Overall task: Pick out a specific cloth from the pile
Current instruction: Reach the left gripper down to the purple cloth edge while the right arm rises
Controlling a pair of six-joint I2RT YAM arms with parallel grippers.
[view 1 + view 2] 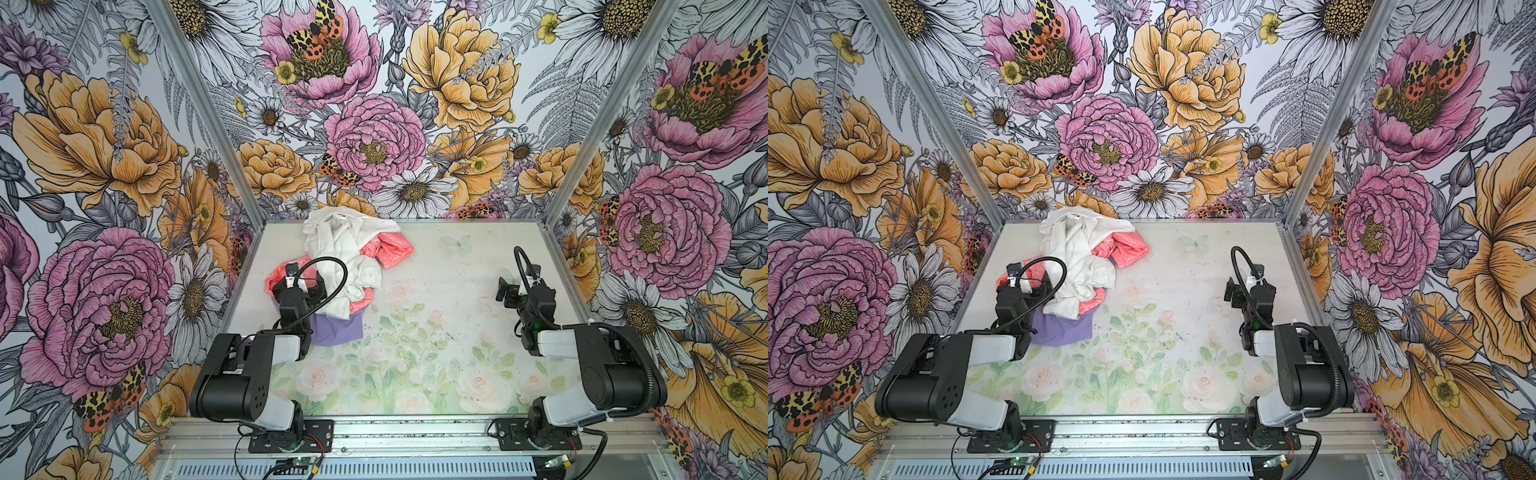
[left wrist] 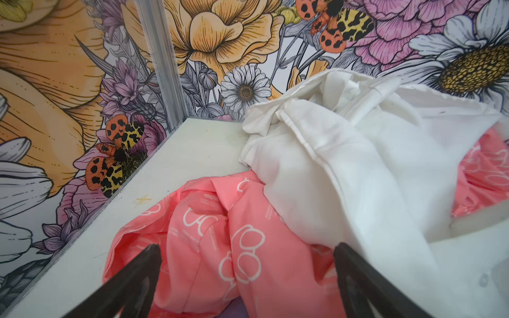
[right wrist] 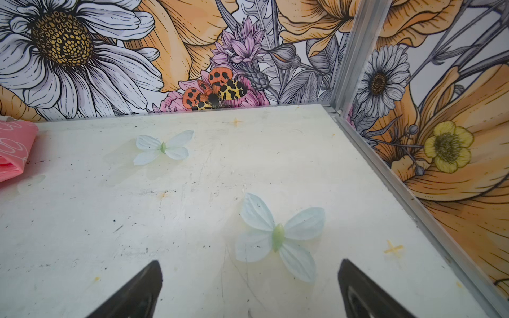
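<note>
Bimanual cell seen from above and from both wrists. The pile lies on the far left part of the table, close to the back wall. It is made up of a crumpled white shirt on top and a coral-pink cloth with white print that shows on both sides of the shirt. The cloth, plain lavender, is at the pile's near edge.

In both top views the cloth lies flat on the table. Its far edge is tucked under the white shirt and the coral-pink fabric, and its left side is hidden by the left arm. In the left wrist view only a purple sliver shows beneath the coral-pink cloth.

The left gripper is over the left side of the pile, its jaws spread wide to either side of a coral-pink fold. It grips nothing (whether the fingertips touch the fabric cannot be told).

The right gripper is well apart from the pile, above bare table on the right. Its jaws are equally wide and empty, near a pale butterfly motif.
</note>
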